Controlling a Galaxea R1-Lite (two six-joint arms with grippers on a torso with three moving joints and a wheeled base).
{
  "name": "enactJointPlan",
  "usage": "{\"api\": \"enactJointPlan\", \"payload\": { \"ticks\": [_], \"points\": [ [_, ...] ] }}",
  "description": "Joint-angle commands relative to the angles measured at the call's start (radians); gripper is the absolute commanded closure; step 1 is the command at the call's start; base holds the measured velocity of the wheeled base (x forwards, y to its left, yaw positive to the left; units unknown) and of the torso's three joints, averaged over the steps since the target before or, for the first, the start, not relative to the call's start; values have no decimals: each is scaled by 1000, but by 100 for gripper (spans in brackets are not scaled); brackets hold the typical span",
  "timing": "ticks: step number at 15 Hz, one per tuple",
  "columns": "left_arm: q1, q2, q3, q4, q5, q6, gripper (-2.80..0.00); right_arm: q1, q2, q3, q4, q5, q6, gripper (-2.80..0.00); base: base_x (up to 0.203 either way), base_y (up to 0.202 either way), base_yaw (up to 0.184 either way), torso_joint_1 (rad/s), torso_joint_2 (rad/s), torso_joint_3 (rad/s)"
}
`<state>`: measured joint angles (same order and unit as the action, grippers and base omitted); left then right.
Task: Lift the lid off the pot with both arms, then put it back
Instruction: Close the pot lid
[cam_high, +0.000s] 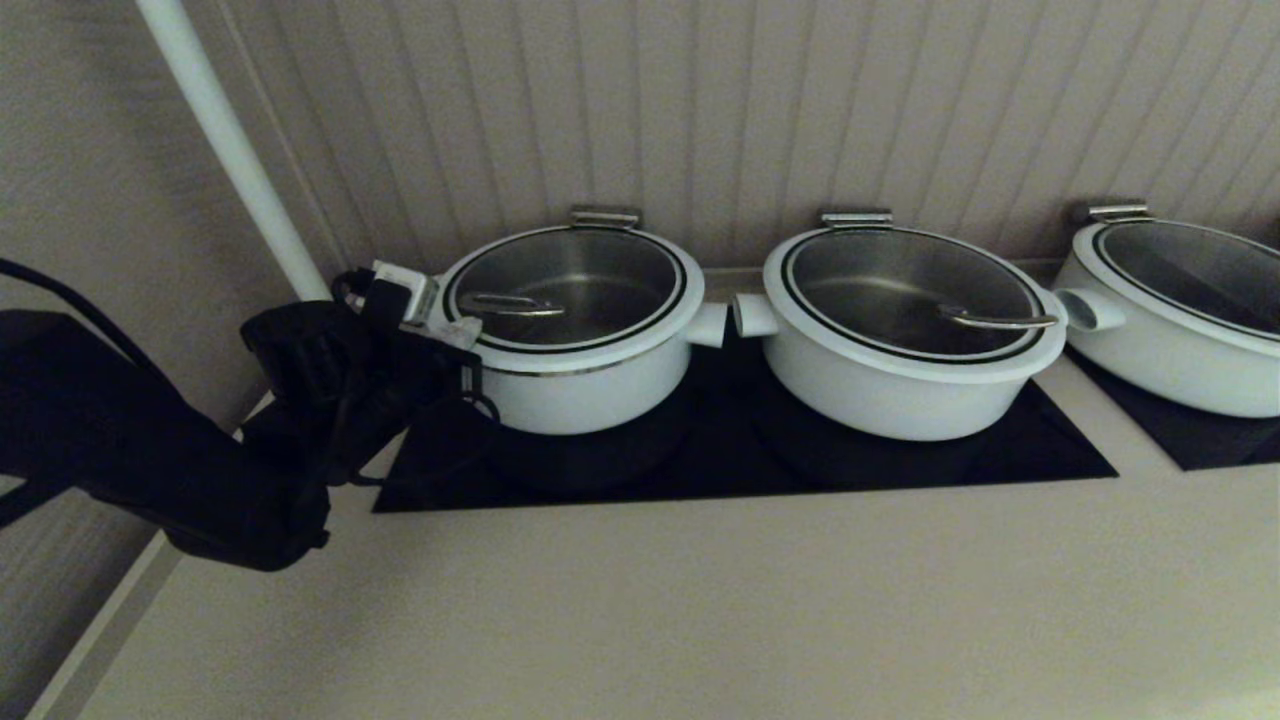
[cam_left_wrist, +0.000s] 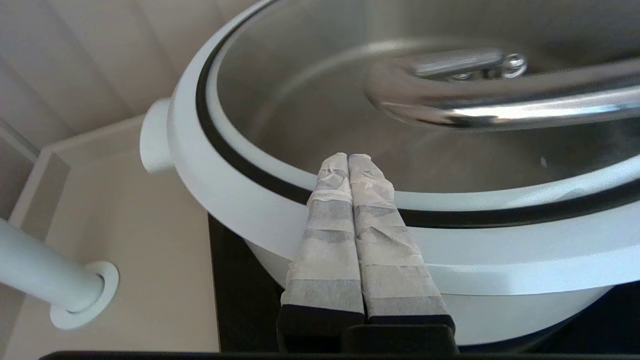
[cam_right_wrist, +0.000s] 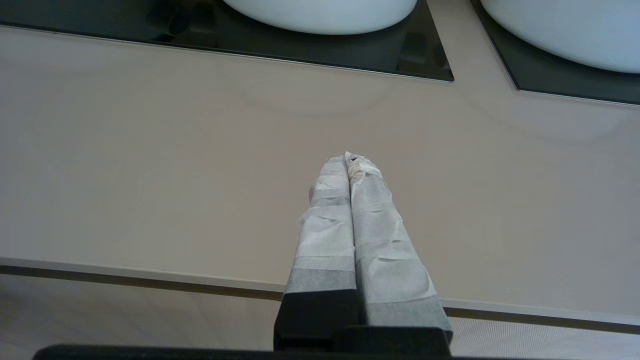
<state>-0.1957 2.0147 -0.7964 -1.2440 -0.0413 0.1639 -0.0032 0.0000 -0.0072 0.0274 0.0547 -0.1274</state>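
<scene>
— Where does the lid (cam_high: 566, 290) sit?

— It lies flat on the pot (cam_high: 580, 385), the leftmost of three alike white pots on the tabletop (cam_high: 700, 600). The pot stands on a black glass panel (cam_high: 1000, 450), and its neighbour, the middle pot (cam_high: 900, 385), stands just beside it on the same panel, their stub handles almost meeting.

— And the left gripper (cam_left_wrist: 348, 156)?

— It is at the pot's left edge. In the left wrist view its taped fingers (cam_left_wrist: 325, 240) are pressed together with nothing between them, and their tips lie over the edge of the lid's glass, past the black band. Whether they touch the glass cannot be told. The lid's steel handle (cam_left_wrist: 500, 100) loops across the glass beyond them.

— The right gripper (cam_right_wrist: 348, 156)?

— It does not show in the head view. Its own camera shows its fingers closed on nothing, above the bare tabletop, well short of the black panel.

— Anything else nearby?

— A white pole (cam_high: 235, 150) rises from the tabletop left of the pot.
</scene>
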Motion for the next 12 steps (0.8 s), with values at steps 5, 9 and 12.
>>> {"api": "enactJointPlan", "payload": {
  "ticks": [5, 9, 12],
  "points": [
    [7, 33, 16, -25, 0, 0, 0, 0, 2, 3, -6, -1, -1, 0, 0, 0, 0, 0, 0, 0],
    [15, 28, 23, -26, 0, 0, 0, 0, 2, 3, -6, -1, -3, 0, 0, 0, 0, 0, 0, 0],
    [31, 15, 45, -26, 0, 3, 0, 0, 2, 3, -6, -1, -3, 0, 0, 0, 0, 0, 0, 0]
  ]
}}
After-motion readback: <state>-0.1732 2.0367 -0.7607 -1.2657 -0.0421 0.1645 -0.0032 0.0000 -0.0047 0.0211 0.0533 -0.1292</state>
